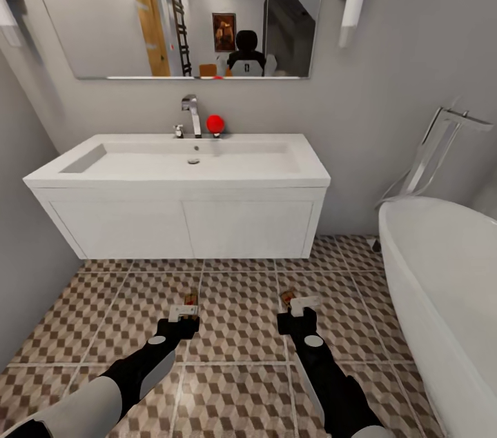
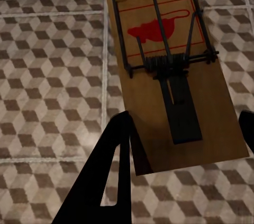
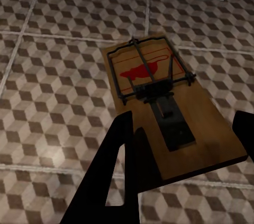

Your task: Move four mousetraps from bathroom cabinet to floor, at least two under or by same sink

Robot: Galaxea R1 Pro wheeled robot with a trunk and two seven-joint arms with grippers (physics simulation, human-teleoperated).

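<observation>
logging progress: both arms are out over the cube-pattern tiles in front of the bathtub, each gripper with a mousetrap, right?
Not quite. In the head view the left gripper and right gripper are in front of the bathroom sink; the bathtub stands off to the right. The rest holds.

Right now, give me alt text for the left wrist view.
A tan wooden mousetrap with a black wire spring bar and a red mouse mark sits between the left gripper's dark jaws, above the cube-patterned bathroom floor. Whether it touches the tiles is unclear.
</observation>
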